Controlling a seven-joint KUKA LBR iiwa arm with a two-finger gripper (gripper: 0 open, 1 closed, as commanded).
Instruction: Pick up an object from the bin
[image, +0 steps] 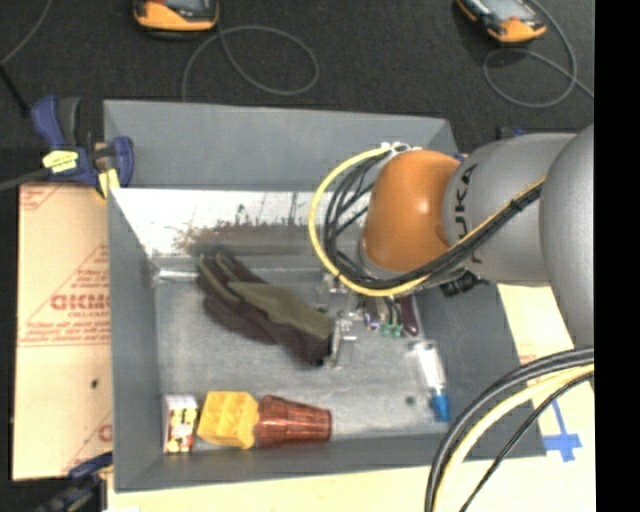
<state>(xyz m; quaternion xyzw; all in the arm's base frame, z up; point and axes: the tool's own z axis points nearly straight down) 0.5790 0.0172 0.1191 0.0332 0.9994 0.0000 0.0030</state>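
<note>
Since the limp, dark-brown fabric glove lies slantwise across the middle of the grey metal bin, with its long axis running from upper left to lower right, the hand sits right at the glove's lower-right end. Whether the hand is open or closed cannot be told. A grasp would probably best close across that axis.

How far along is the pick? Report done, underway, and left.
Done: the hand is down at the dark glove's right end. Underway: the grasp itself, though no hold is visible. Left: the lift; the dark glove lies on the bin floor.
</note>
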